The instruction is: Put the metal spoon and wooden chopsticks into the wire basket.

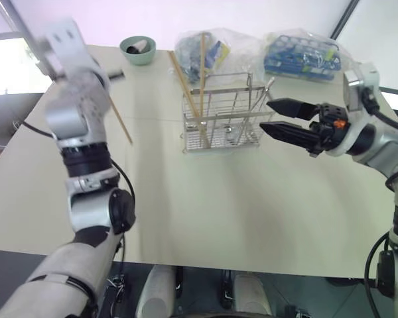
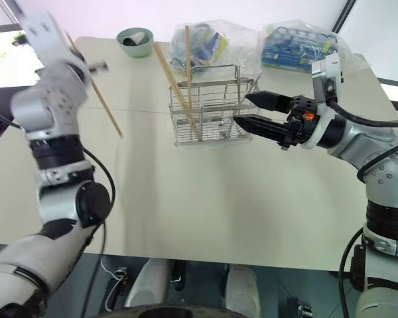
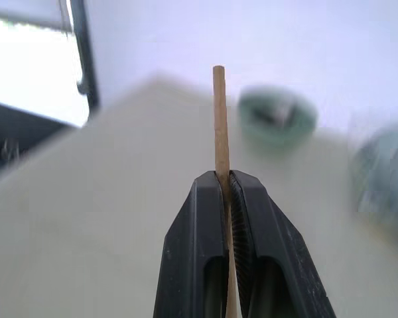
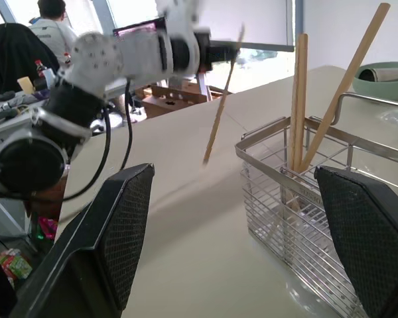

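At the left, above the pale surface (image 1: 205, 199), we see the left pincer (image 3: 227, 182) clamped on one wooden chopstick (image 1: 121, 121), raised and slanting down. In the middle, the wire basket (image 1: 220, 118) holds three more chopsticks (image 1: 194, 99) leaning upright and the metal spoon (image 1: 255, 108) against its right side. Just right of it, the right pincer (image 1: 277, 116) hangs wide, holding nothing.
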